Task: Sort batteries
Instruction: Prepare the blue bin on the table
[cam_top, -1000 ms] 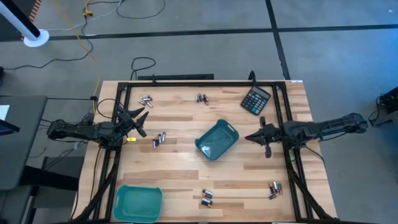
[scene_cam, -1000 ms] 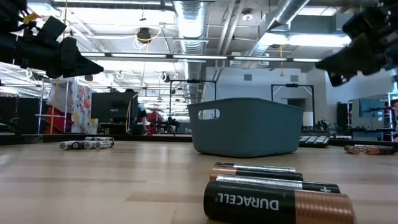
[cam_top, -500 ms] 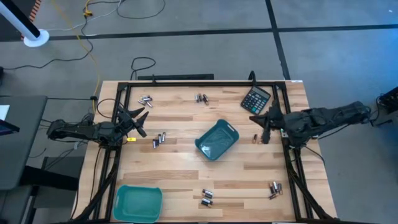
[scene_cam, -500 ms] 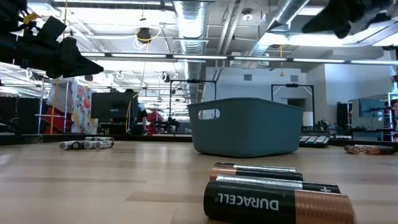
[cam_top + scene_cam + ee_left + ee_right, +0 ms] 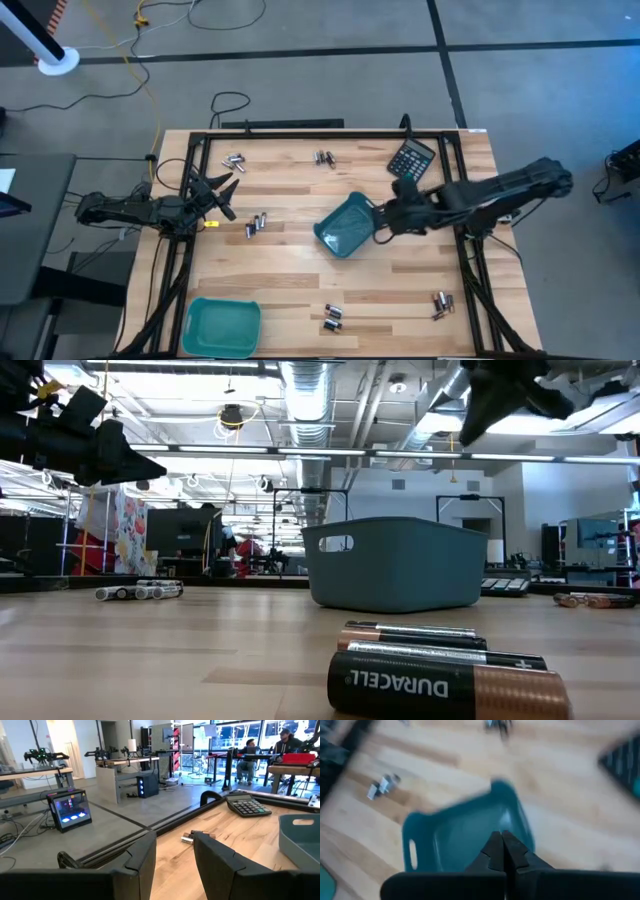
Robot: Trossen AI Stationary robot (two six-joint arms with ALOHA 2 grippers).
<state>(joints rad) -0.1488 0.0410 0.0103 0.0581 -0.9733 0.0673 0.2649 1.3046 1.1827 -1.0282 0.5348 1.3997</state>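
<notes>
**Right gripper over centre tray, jaws closed**

Batteries lie nearest in the low view, lower middle of frame, three side by side on the wood. Behind them sits the dark teal tray, mid-frame in the high view. Right gripper hangs at that tray's right rim, fingers pressed together; right wrist view is blurred, so I cannot tell whether a battery is pinched, probably nothing. Left gripper waits at left edge of frame, jaws partly apart, empty. More batteries are scattered: group near it, clusters at upper left, upper middle, lower right. Lighter teal tray is at lower left, calculator upper right.

Risk: closed fingers dropping onto the rim could shove or tip the tray; a nudged battery would roll.
</notes>
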